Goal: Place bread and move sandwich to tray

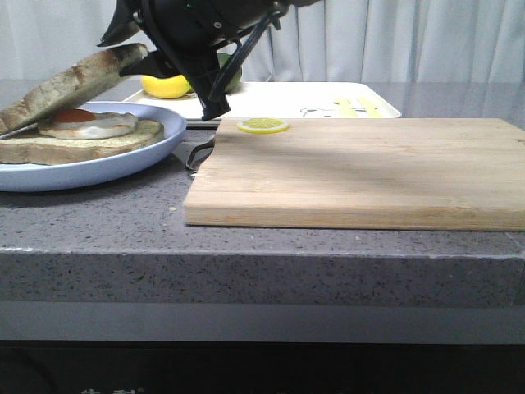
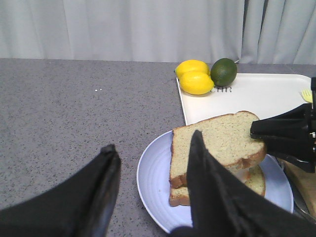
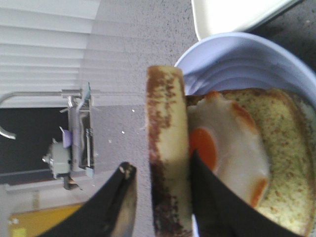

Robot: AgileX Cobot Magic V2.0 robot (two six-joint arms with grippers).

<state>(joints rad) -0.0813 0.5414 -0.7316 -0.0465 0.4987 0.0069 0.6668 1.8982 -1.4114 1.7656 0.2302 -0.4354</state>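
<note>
Front view, right gripper [image 1: 215,105] holding bread [image 1: 70,82] tilted over sandwich [image 1: 82,135]

Wooden cutting board [image 1: 361,171] on grey counter [image 1: 98,213], lemon slice [image 1: 262,125] at its far edge; two lemons [image 2: 195,78], probably an avocado [image 2: 223,71].

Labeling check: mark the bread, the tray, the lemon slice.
bread [image 2: 217,138]: left wrist view, top crumb face.
tray [image 1: 283,97]: front view, bare white floor.
lemon slice [image 1: 262,125]: front view, centre of the slice.

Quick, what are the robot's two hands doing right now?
Left hand: open, holding nothing.
Right hand: around the bread, tilted over the egg; grip cannot be told.
</note>
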